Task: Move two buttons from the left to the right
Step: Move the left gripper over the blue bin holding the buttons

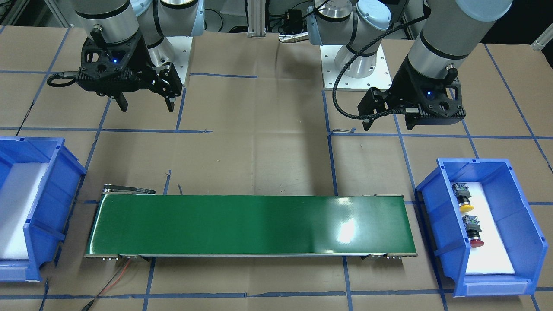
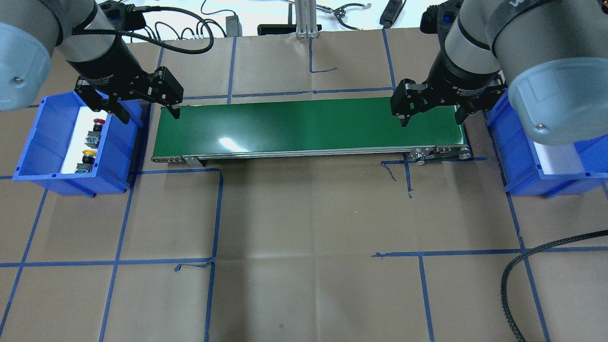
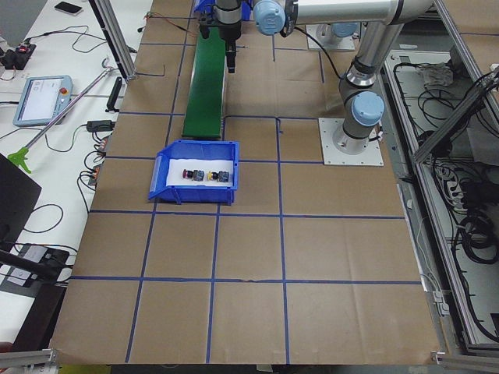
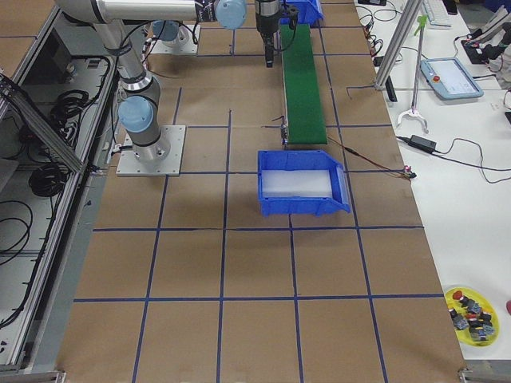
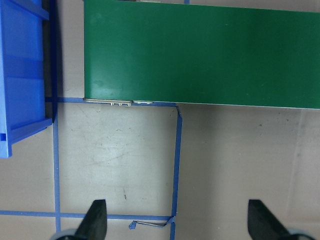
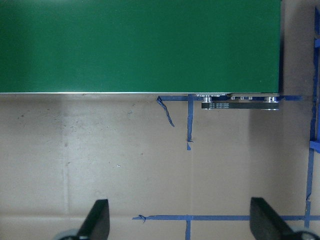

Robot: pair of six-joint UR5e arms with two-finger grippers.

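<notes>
The yellow-capped button (image 1: 464, 199) and the red-capped button (image 1: 473, 233) lie on white foam in the blue bin (image 1: 445, 203) on the robot's left. In the overhead view they show as red (image 2: 95, 130) and yellow (image 2: 86, 160). My left gripper (image 2: 148, 113) is open and empty. It hovers over bare table on my side of the left end of the green conveyor belt (image 2: 308, 123). Its fingers (image 5: 95, 220) stand wide apart in the left wrist view. My right gripper (image 2: 432, 118) is open and empty above bare table on my side of the belt's right end, its fingers (image 6: 97, 220) wide apart.
A second blue bin (image 2: 522, 161) with bare white foam stands past the belt's right end, partly under the right arm. A black cable (image 2: 532, 266) lies at the near right. A yellow plate (image 4: 471, 315) of spare buttons sits far off.
</notes>
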